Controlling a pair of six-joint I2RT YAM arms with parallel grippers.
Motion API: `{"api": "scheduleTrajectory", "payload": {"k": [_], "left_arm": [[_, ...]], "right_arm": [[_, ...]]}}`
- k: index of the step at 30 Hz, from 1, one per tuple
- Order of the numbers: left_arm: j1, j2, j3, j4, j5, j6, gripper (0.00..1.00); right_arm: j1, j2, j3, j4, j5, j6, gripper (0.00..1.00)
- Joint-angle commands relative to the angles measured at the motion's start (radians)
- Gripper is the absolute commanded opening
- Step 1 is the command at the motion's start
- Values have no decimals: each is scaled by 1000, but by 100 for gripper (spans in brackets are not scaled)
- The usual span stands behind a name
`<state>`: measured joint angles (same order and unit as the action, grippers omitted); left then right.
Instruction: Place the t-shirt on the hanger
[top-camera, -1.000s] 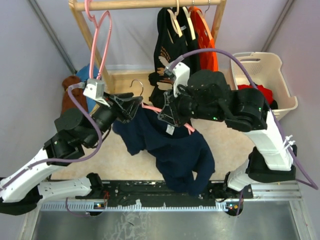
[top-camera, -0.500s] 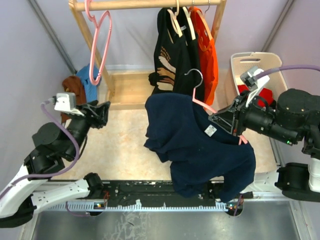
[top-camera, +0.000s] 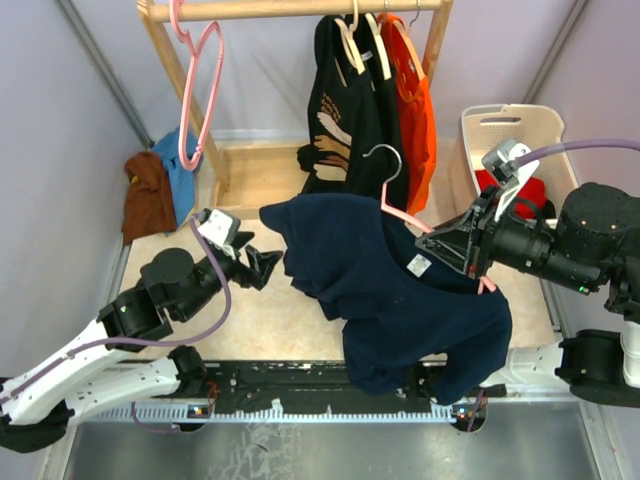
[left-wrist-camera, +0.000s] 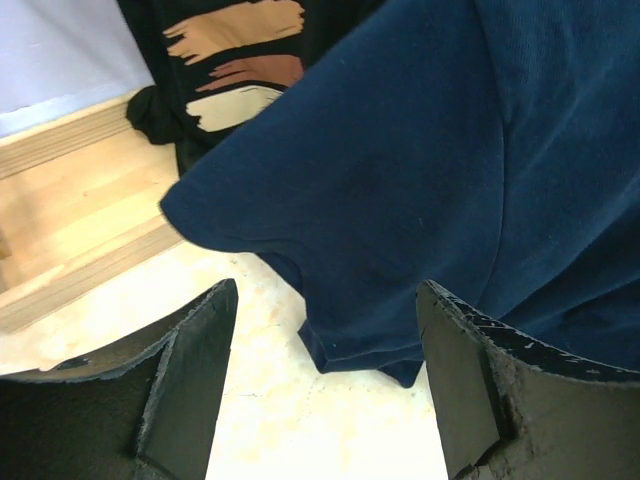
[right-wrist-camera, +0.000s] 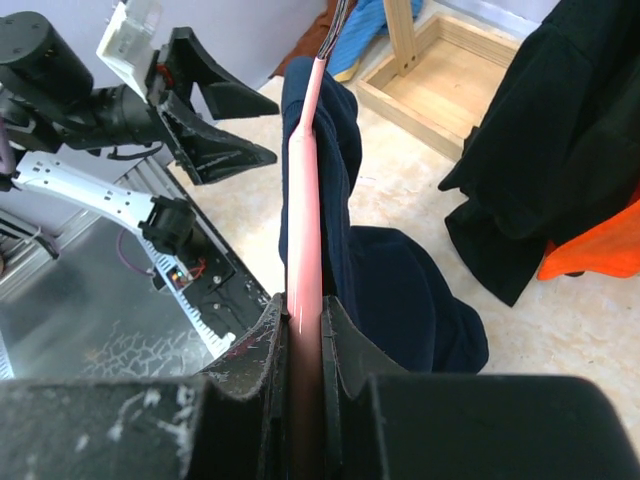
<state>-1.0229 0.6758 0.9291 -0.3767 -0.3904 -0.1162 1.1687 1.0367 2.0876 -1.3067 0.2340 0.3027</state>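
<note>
Hanging above the counter (top-camera: 250, 325), the t-shirt (top-camera: 390, 290) drapes off the hanger (top-camera: 398, 210), whose wire hook pokes out at the neck. The far shoulder looks seated and the end by the right tool (top-camera: 462, 250) seems bare, so the dressing is probably half done. The left tool (top-camera: 262, 265) sits just beside a sleeve. The left wrist view shows its fingers spread and empty, the navy hem ahead of them. The right wrist view shows the other tool pinching the pink bar.
</note>
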Motion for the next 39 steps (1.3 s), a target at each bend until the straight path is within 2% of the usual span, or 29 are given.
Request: {"api": "scheduleTrajectory", "payload": {"k": [1, 4, 8, 11, 15, 21, 24, 26, 27, 30, 31, 33, 35, 39], "left_arm": [[2, -9, -58, 116, 98, 49, 79], [2, -13, -91, 166, 69, 74, 81], [1, -29, -121, 213, -41, 122, 86], [3, -45, -146, 298, -34, 170, 93], [6, -21, -137, 359, 74, 210, 99], [34, 40, -77, 311, 274, 234, 99], [50, 71, -37, 255, 345, 236, 96], [53, 80, -19, 233, 347, 236, 87], [53, 84, -13, 226, 332, 237, 78], [53, 98, 22, 179, 246, 241, 42], [53, 106, 35, 156, 219, 241, 27], [53, 114, 62, 125, 175, 241, 11], [53, 116, 79, 111, 141, 241, 0], [53, 125, 120, 76, 64, 237, 0]], "right_arm": [[-1, -21, 14, 136, -43, -16, 0], [-2, -27, 6, 137, -49, -12, 0], [-1, -29, 0, 135, -64, -10, 0], [-2, -30, -5, 137, -73, -11, 0], [-1, -35, -20, 149, -82, -14, 0], [-2, -60, -59, 166, -94, -11, 0], [-1, -76, -82, 176, -94, -10, 0], [-1, -84, -91, 180, -93, -10, 0], [-3, -88, -93, 181, -91, -11, 0], [0, -99, -102, 184, -83, -10, 0], [-1, -103, -105, 184, -81, -10, 0], [-1, -105, -110, 183, -75, -10, 0], [-1, -105, -115, 182, -69, -10, 0], [-3, -103, -129, 188, -56, -13, 0]]}}
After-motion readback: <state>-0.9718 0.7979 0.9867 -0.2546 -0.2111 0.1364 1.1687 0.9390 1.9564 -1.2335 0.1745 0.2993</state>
